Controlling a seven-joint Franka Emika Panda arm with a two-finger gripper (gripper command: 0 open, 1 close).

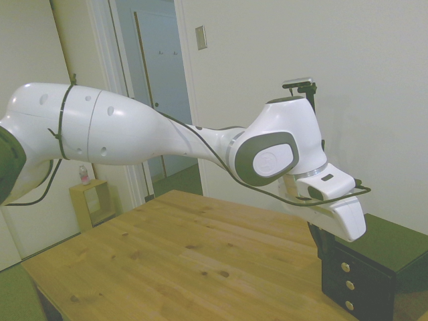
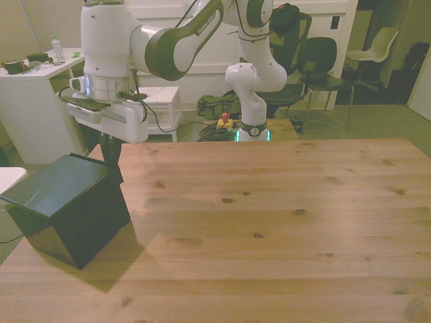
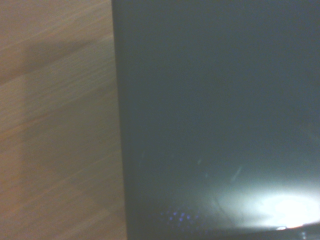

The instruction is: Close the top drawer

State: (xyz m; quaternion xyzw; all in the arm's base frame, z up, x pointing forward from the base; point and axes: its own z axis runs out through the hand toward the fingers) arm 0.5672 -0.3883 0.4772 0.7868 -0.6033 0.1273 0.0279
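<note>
Three pale round knobs run down the front of the small black cabinet (image 1: 374, 264) in the side view, the uppermost belonging to the top drawer (image 1: 349, 265). That drawer front stands slightly proud of the two lower drawer fronts (image 1: 350, 294) beneath it, not quite shut. The cabinet stands on the wooden table (image 1: 180, 267) at its end farthest from the arm's base in the side view; in the front view it occupies the table's corner at the front view's left, turned at an angle, with only its glossy top and plain sides visible.

The gripper (image 1: 321, 241) is directly at the cabinet's front top edge, just beside the top drawer, hanging below the white wrist housing. Its dark fingers are largely hidden by the housing and merge with the black cabinet, but they are closed. In the front view the gripper (image 2: 111, 151) shows as dark fingers dropping behind the cabinet's far upper edge.

The wrist view shows the cabinet's dark glossy top (image 3: 215, 115) beside a strip of bare wood.
</note>
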